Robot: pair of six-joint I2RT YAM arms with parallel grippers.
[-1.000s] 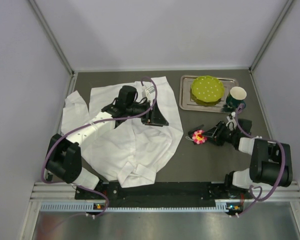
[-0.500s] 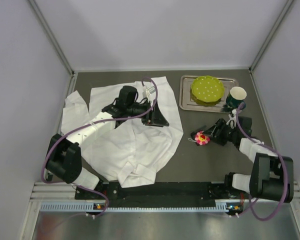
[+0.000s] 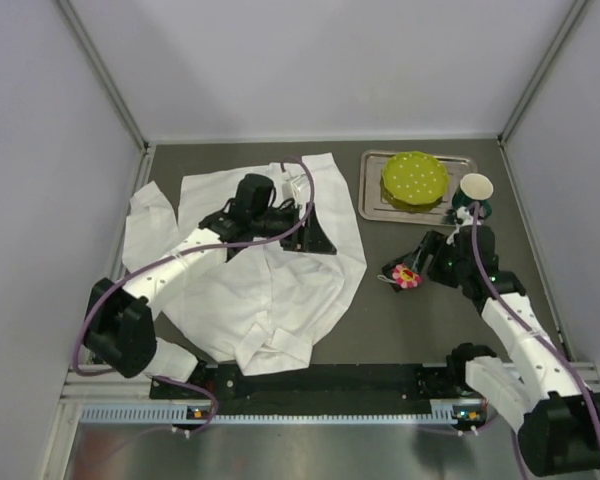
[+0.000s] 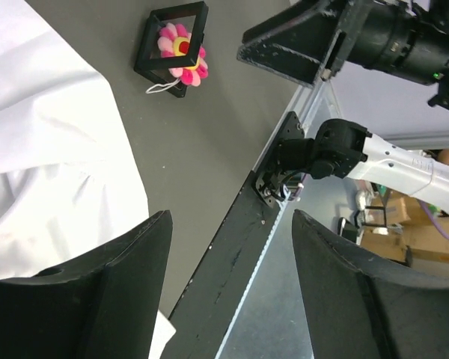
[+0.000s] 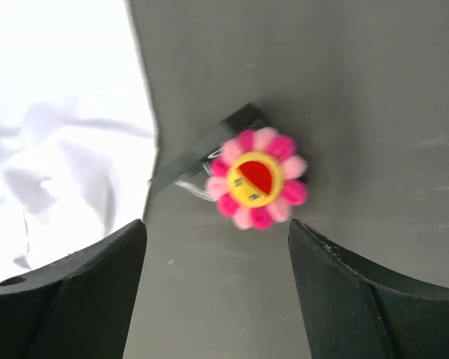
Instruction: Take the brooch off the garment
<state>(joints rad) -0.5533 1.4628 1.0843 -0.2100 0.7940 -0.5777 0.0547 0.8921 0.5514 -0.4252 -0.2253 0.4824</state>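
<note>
The table [image 3: 420, 330] is a dark grey matte surface boxed in by pale walls. A metal tray [image 3: 372, 205] holding a dotted green plate [image 3: 414, 177] sits at the far right, with a cup [image 3: 474, 190] beside it.

I judge the job essentially done. The brooch [image 5: 256, 178] lies on bare table just beside the right hem of the garment [image 3: 240, 290], apart from the cloth. It rests against a small black square frame [image 4: 144, 41]. I cannot tell whether it is fixed to that frame.

The right gripper [image 5: 215, 239] hangs directly above the brooch with its fingers spread wide and nothing between them. The left gripper [image 4: 230, 224] hovers over the shirt's right side, equally wide and empty. What remains, in my view, is only to draw both arms back.

The brooch looks soft and fuzzy, with rounded pink and magenta petals ringing a yellow disc that has a red patch. A thin pale loop trails from it. The shirt is thin, white and heavily rumpled, and lies spread flat. The frame is rigid and sharp-cornered.
</note>
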